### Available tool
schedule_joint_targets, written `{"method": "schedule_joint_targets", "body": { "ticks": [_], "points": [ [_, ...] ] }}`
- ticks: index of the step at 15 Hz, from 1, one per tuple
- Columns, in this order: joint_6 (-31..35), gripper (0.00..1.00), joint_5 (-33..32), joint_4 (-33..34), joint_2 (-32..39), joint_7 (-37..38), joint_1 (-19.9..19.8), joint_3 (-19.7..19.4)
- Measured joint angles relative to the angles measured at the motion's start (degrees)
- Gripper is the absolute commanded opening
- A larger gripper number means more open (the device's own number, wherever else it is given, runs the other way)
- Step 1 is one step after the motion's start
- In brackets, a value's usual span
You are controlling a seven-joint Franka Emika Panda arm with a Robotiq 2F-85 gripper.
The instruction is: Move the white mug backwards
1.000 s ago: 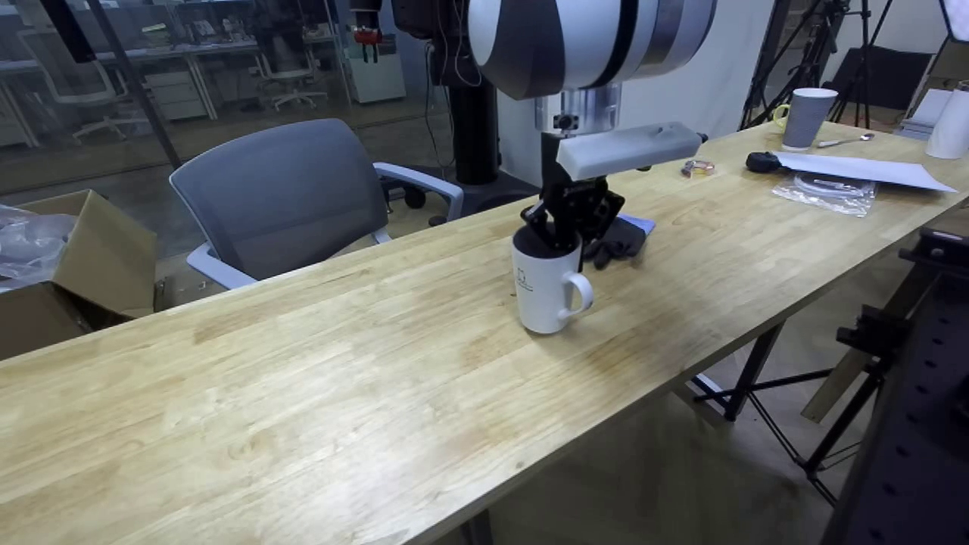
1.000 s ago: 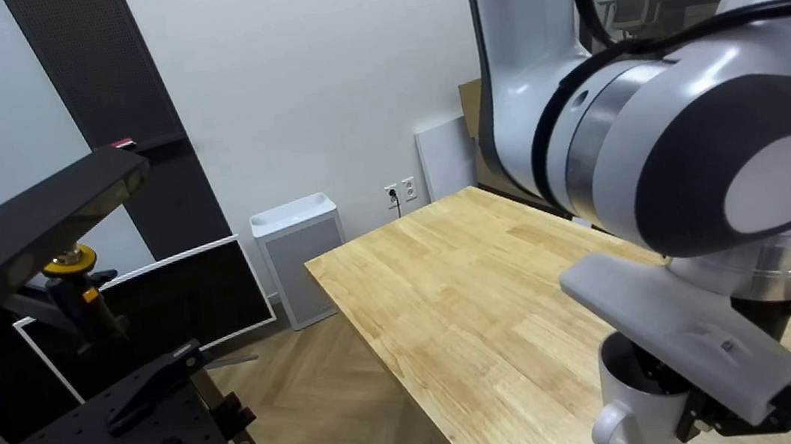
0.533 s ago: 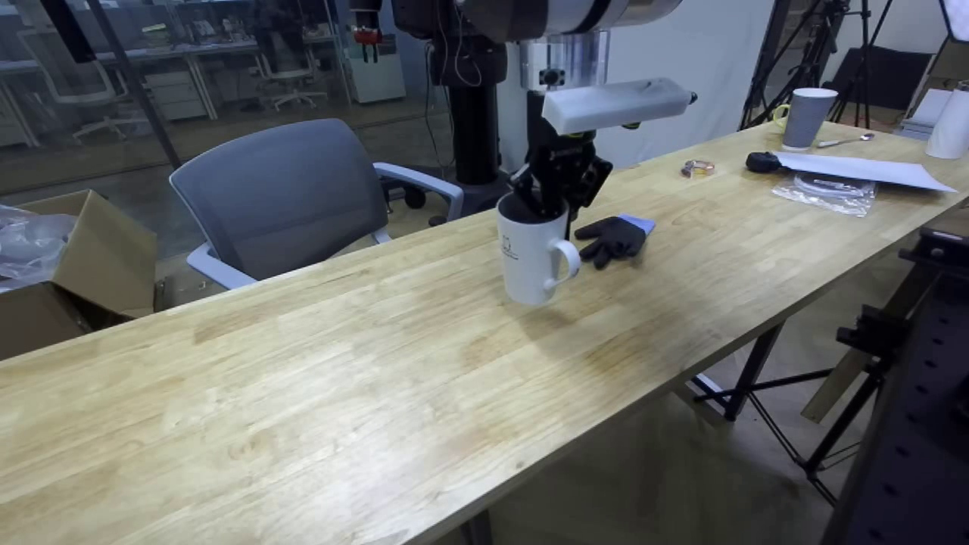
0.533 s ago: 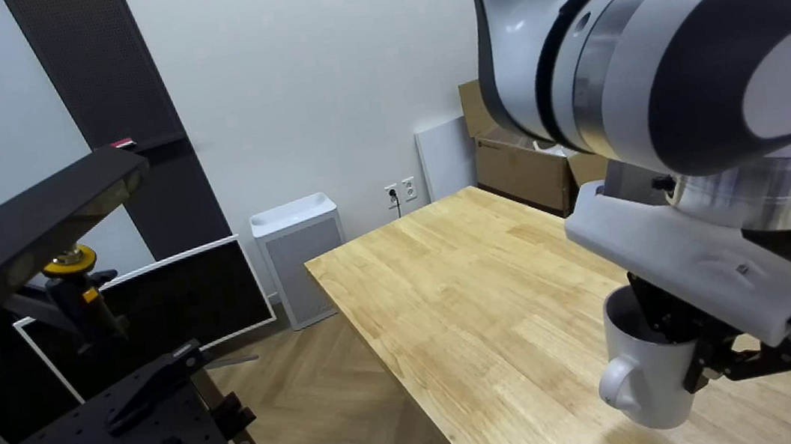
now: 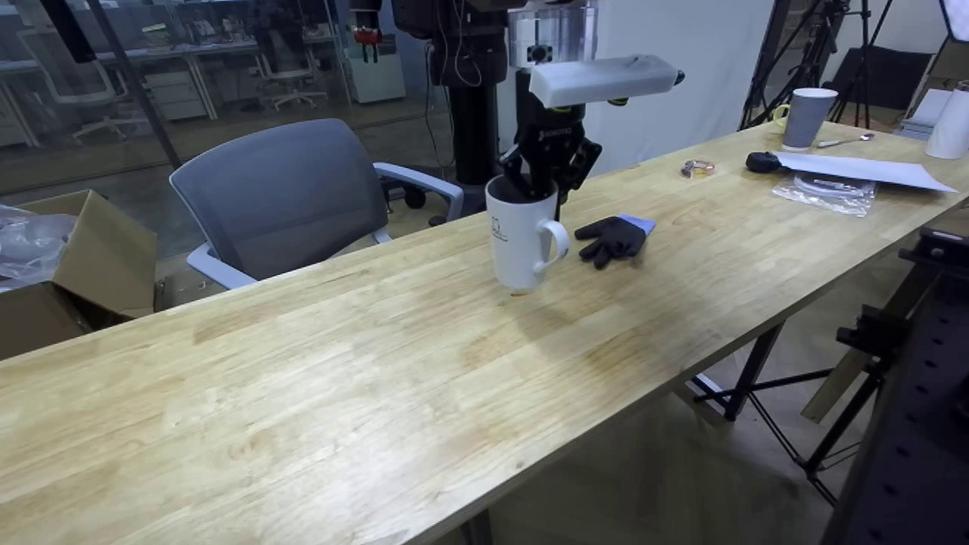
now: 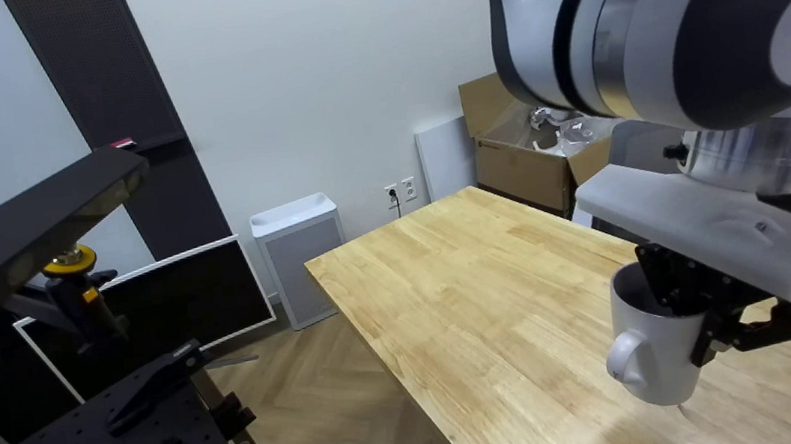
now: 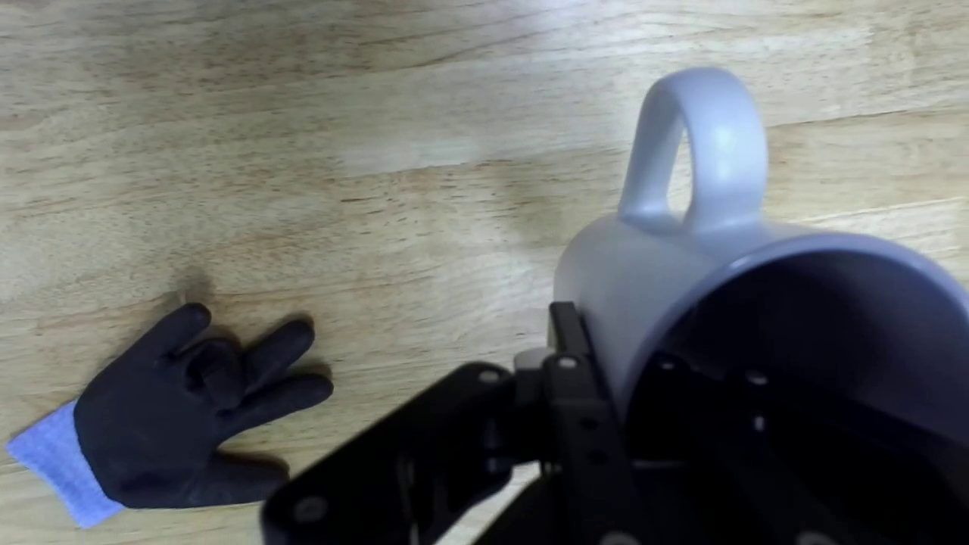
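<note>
Rising higher, white mug [image 5: 518, 241]

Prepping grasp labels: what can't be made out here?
Gripper tip inside the white mug: hidden by the mug's wall, in an exterior view.
Mug floor: lost in dark shadow, wrist view.
Part of the mug's rim: cut off by the wrist view's right edge.
Print on the mug: too small to read, in an exterior view.

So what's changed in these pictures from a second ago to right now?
In an exterior view, the white cylindrical ceramic mug has moved up and toward the picture's left, along with the black two-finger gripper clamped on it; it now hangs above the pale wooden table. Nothing was newly taken or let go. The blue-cuffed black glove stayed put.
</note>
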Motion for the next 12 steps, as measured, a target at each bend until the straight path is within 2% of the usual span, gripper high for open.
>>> {"method": "schedule_joint_targets", "body": {
  "ticks": [6,12],
  "points": [
    [-3.97,0.02,-0.11,4.80,1.60,0.02,0.01,-0.10],
    [-6.16,0.02,-1.06,11.04,6.48,1.02,0.47,-0.67]
  ]
}}
